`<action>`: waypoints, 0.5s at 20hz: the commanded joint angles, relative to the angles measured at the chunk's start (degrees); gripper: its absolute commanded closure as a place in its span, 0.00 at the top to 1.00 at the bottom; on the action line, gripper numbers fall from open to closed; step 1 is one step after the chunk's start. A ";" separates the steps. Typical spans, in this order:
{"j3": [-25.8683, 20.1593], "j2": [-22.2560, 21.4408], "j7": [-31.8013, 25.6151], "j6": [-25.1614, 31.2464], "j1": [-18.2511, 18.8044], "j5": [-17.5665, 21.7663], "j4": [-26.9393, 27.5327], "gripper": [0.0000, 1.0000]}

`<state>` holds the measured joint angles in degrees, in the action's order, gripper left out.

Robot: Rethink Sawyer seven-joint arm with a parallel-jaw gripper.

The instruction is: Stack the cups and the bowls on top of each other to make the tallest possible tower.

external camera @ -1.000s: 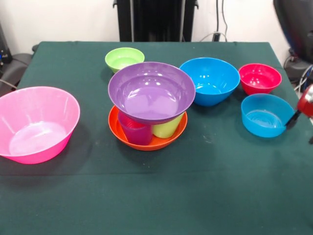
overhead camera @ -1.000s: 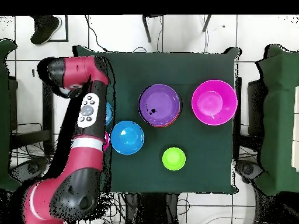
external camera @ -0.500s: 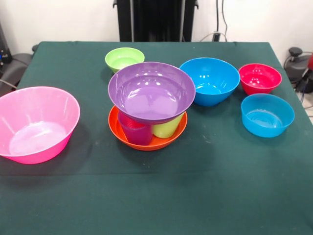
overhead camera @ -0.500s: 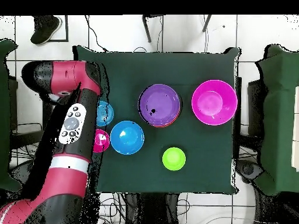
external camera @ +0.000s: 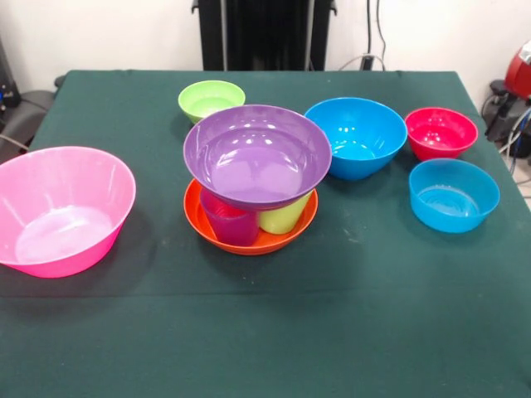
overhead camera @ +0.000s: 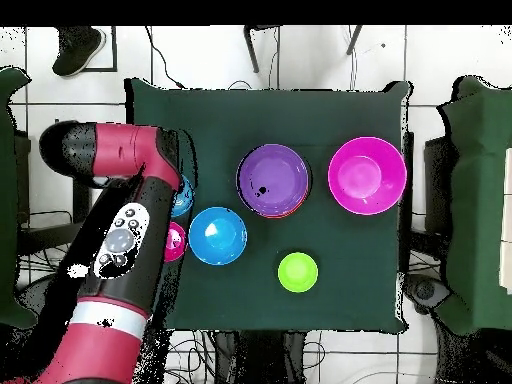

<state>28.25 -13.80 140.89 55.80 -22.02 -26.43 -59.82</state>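
Pink bowl (external camera: pixel 65 207): sits alone at the left of the table (external camera: pixel 274 332) in the front view, upright and empty, well apart from everything else.

Green bowl (external camera: pixel 211 99): small, upright, just behind the tower.

Tower (external camera: pixel 253 178): 3 levels so far. An orange bowl (external camera: pixel 249 240) is the base, a purple cup (external camera: pixel 228 224) and a lime cup (external camera: pixel 282 217) stand in it side by side, and a big purple bowl (external camera: pixel 257 153) rests on their rims. A 3rd cup is not visible from either view.

Blue bowl (external camera: pixel 355 137): large, upright, just right of the tower.

Red bowl (external camera: pixel 440 132): small, upright, near the right edge.

Light blue bowl (external camera: pixel 453 194): small, in front of the red one, close beside it.

Arm (overhead camera: pixel 130 230): earlier its red end hung beside the light blue bowl; now only a red sliver shows at the upper right edge of the front view, off the table. From overhead it lies across the table's side, partly covering the red and light blue bowls.

Jaws: I cannot tell whether they are apart or together; the gripper itself is not visible.

What changed: only the arm, which has swung away. All bowls and cups sit where they were.

Meaning for the task: 5 bowls remain unstacked, so the tower looks far from finished. The purple bowl's perch on 2 visible cups seems the likeliest thing to tip.
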 commanded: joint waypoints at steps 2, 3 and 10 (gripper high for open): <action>-5.82 0.44 -0.54 -4.93 -2.32 6.82 -10.89 1.00; -5.54 0.48 -0.26 -4.93 -2.56 7.08 -11.13 1.00; -6.29 -1.54 -1.85 -6.34 -2.67 8.88 -14.88 1.00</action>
<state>28.23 -14.22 140.89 52.37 -24.37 -22.83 -66.68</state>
